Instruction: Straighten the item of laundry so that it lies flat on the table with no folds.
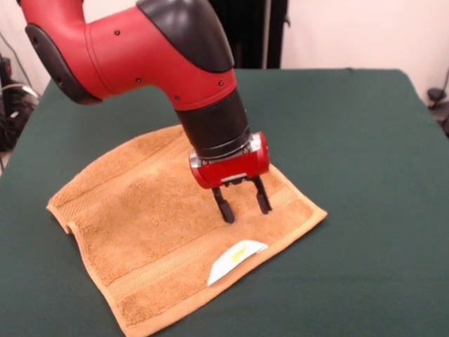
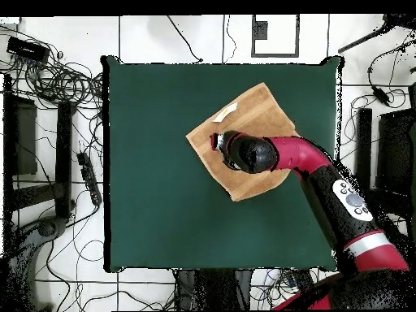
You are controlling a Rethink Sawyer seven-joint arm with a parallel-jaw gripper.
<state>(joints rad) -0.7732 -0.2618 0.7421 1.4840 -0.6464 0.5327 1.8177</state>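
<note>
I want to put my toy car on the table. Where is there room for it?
The green table is bare across the wide side away from the arm, and along the strip between the towel and the robot's edge. It is crowded where the towel lies, with the open gripper over it.

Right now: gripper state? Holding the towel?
Gripper: open, holding nothing; fingertips down at the towel, no cloth between them.

Sawyer arm (image 1: pixel 133 49) is glossy red with black joint covers and tiny dark screws, a black wrist cylinder, then a red gripper (image 1: pixel 243 203) block with black fingers (image 1: pixel 224 205).
</note>
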